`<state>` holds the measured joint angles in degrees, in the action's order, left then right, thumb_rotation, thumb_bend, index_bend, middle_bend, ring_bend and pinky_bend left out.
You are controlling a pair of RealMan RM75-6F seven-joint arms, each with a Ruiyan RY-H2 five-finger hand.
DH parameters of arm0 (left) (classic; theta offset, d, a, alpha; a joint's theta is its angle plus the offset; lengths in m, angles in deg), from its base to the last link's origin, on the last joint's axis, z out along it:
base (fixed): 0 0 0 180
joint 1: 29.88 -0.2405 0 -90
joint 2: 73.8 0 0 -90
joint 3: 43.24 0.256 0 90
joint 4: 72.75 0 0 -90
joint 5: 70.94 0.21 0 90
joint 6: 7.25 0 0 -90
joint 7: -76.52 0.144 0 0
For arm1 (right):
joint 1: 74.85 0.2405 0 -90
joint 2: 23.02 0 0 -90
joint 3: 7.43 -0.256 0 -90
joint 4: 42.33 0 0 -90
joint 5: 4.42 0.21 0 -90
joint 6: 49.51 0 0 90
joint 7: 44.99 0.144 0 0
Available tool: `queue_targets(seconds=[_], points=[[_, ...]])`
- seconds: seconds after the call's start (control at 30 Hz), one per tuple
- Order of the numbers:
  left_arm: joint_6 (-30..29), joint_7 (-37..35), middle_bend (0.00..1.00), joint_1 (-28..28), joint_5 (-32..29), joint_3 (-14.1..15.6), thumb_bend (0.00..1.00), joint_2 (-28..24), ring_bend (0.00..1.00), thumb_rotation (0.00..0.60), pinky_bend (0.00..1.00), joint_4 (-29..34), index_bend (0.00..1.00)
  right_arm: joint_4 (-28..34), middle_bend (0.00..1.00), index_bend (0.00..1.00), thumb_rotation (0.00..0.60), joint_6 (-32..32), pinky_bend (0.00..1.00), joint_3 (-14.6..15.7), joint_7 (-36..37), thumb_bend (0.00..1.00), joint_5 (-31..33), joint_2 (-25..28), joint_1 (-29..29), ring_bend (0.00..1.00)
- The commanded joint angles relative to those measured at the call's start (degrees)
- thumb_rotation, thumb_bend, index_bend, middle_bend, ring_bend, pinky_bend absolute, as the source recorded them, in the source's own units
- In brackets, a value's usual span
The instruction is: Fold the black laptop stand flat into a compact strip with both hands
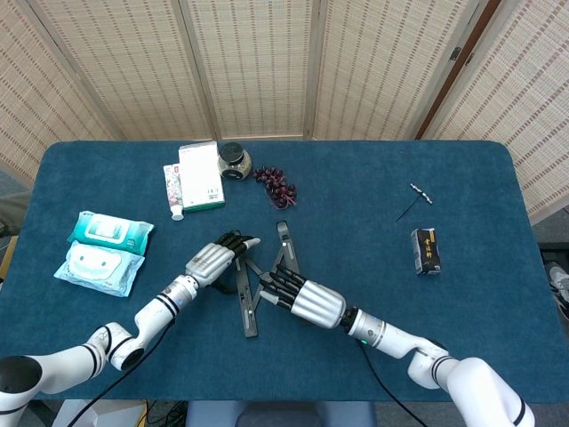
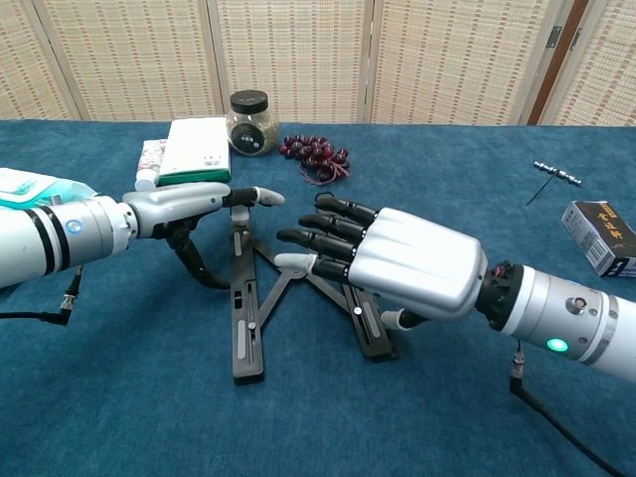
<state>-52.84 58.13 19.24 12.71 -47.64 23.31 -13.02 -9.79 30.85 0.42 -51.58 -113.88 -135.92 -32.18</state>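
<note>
The black laptop stand (image 1: 244,301) lies on the blue table as two long bars joined by crossed links, and the bars form a narrow V. My left hand (image 1: 213,260) lies flat against the outer side of the left bar (image 2: 245,318), fingers stretched over its far end and thumb hanging down beside it. My right hand (image 2: 402,263) rests palm down over the right bar (image 2: 370,333), its dark fingers spread toward the links in the middle. Neither hand grips anything. The right bar's middle is hidden under the right hand.
Two wet-wipe packs (image 1: 102,253) lie at the left. A white box (image 1: 201,175), a tube box (image 1: 173,191), a jar (image 1: 234,161) and dark grapes (image 1: 276,186) sit at the back. A corkscrew (image 1: 415,201) and a small black box (image 1: 427,251) lie to the right.
</note>
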Motion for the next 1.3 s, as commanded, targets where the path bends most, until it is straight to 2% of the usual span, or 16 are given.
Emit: queue_targets(seconds=[0.03, 0.53, 0.97, 1.17, 1.3], points=[[0.1, -0.2, 0.07, 0.1, -0.2, -0.1, 0.15, 0.1, 0.07, 0.600, 0.00, 0.0, 0.03, -1.2, 0.00, 0.00, 0.600, 0.6, 0.00, -0.1, 0.2, 0.00, 0.0, -0.9, 0.2, 0.00], [1.4, -2.2, 0.07, 1.0, -0.9, -0.6, 0.15, 0.4, 0.07, 0.600, 0.00, 0.8, 0.03, -6.4, 0.00, 0.00, 0.600, 3.1, 0.00, -0.9, 1.0, 0.00, 0.8, -4.7, 1.4, 0.00], [1.7, -2.6, 0.07, 1.9, -0.9, -0.9, 0.15, 0.8, 0.07, 0.600, 0.00, 1.8, 0.03, -8.5, 0.00, 0.00, 0.600, 3.7, 0.00, -1.3, 1.3, 0.00, 1.8, -6.7, 2.4, 0.00], [0.8, -1.8, 0.07, 1.1, -1.4, -0.9, 0.15, -1.2, 0.07, 0.600, 0.00, 3.5, 0.03, -6.2, 0.00, 0.00, 0.600, 7.2, 0.00, -1.3, 2.4, 0.00, 1.9, -4.0, 1.8, 0.00], [-1.0, 0.1, 0.07, -0.5, -2.5, -1.2, 0.15, -4.5, 0.07, 0.600, 0.00, 6.7, 0.03, 0.1, 0.00, 0.00, 0.600, 8.3, 0.00, -0.3, 2.6, 0.00, 1.1, 2.0, 1.8, 0.00]])
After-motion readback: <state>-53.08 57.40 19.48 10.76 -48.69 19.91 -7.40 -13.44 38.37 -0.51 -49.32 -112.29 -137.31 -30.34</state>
